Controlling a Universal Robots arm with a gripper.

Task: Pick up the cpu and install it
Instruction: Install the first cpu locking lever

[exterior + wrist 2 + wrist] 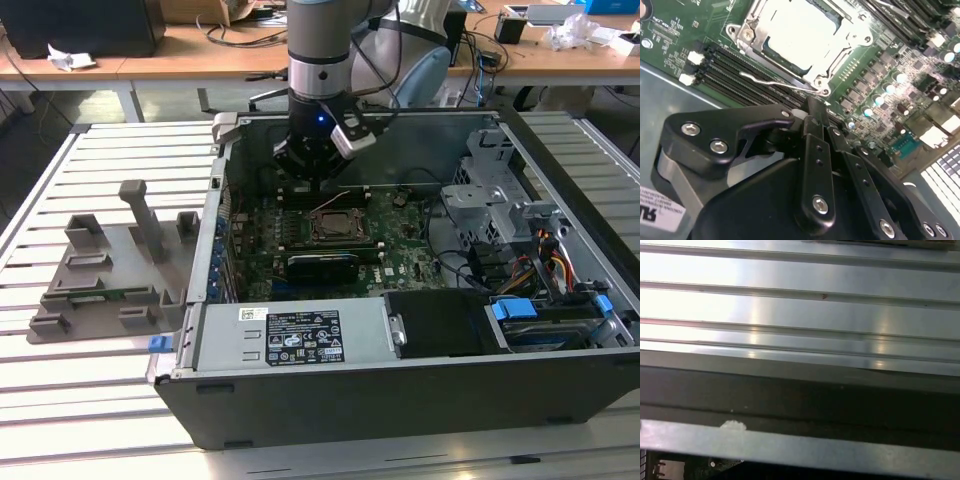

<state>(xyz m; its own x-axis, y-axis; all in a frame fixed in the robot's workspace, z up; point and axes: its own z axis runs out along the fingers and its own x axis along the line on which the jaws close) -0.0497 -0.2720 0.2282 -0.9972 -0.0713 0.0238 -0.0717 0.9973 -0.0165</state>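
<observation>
Exterior view shows the gripper (312,178) at upper centre of the frame, inside the open computer case (400,400), above the motherboard (400,250). Second wrist view places the cpu (800,27) at top centre, seated in its socket frame (752,37) (lever wire beside it), with the black fingers (815,135) closed together, gripping nothing.

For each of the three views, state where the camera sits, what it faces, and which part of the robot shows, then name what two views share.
Exterior view: off the arm, looking down into the open computer case; the arm and gripper hang above the socket.
Second wrist view: on the arm, facing the motherboard past the gripper; the cpu lies in the socket.
First wrist view: on the arm, facing ribbed metal slats.
Shared: exterior and second wrist views show the socket frame.
</observation>
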